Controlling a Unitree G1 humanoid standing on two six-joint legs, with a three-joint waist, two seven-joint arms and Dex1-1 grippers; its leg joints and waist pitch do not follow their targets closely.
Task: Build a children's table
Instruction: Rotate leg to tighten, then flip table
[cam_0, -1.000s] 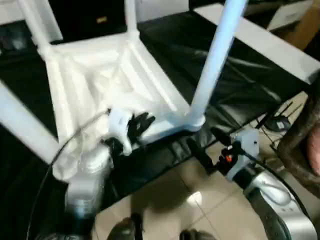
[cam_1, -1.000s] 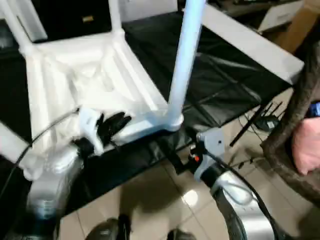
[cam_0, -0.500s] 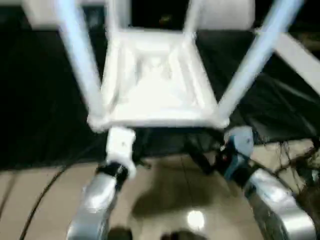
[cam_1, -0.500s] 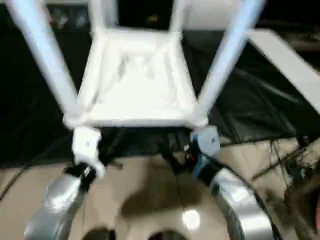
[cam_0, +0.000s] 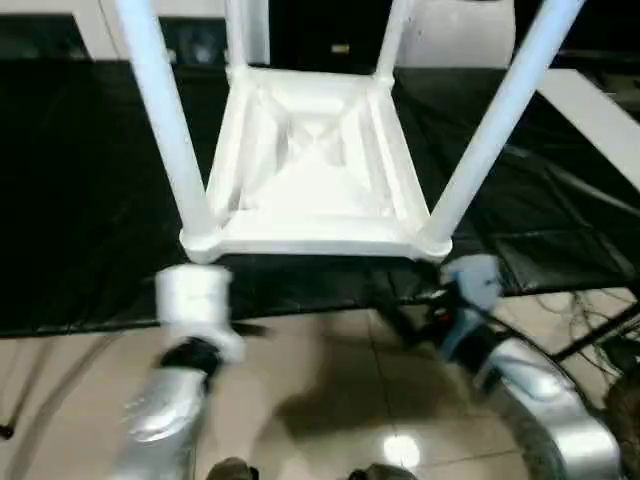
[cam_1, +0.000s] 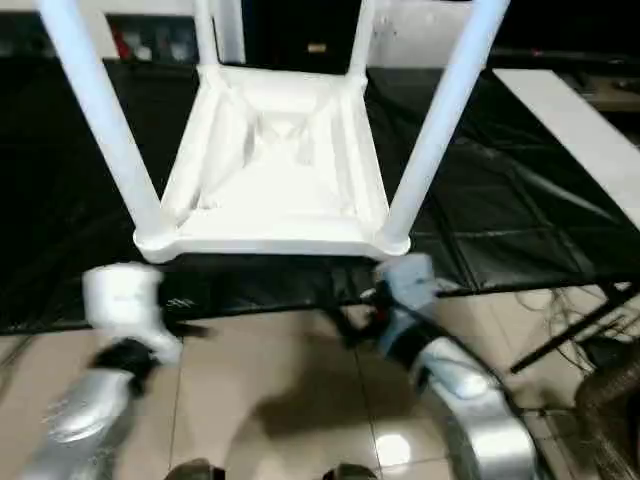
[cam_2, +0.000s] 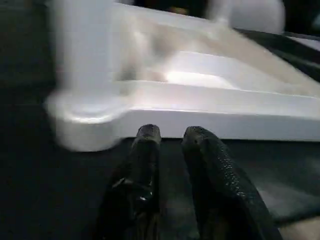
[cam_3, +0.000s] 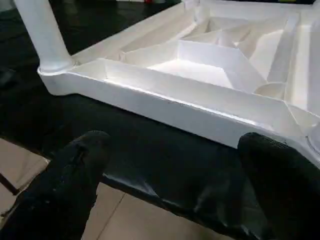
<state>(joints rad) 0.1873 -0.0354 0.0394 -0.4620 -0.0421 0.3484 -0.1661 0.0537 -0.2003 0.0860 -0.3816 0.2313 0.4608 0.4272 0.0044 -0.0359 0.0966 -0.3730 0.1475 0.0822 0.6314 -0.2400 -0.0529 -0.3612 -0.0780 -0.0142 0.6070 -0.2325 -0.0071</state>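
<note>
The children's table lies upside down on the black work table: its white ribbed tabletop (cam_0: 315, 190) faces up, and four white legs stand in the corner sockets, the near-left leg (cam_0: 160, 110) and near-right leg (cam_0: 495, 120) closest to me. My left gripper (cam_2: 172, 135) hangs just in front of the near-left corner socket (cam_2: 85, 120), fingers (cam_2: 148, 145) close together with nothing between them. My right gripper (cam_3: 175, 170) is wide open in front of the tabletop's near rim (cam_3: 165, 102), below the near-right corner, touching nothing.
The black-covered work table (cam_0: 80, 200) ends just in front of the tabletop; both grippers hover past that edge over the tiled floor (cam_0: 320, 400). A white board (cam_0: 600, 110) lies at the far right, with cables and a black stand (cam_0: 600, 320) below it.
The head camera has swung to face the table squarely. My left gripper has come off the tabletop's rim and back past the work table's edge, to the left. The right gripper stays open.
</note>
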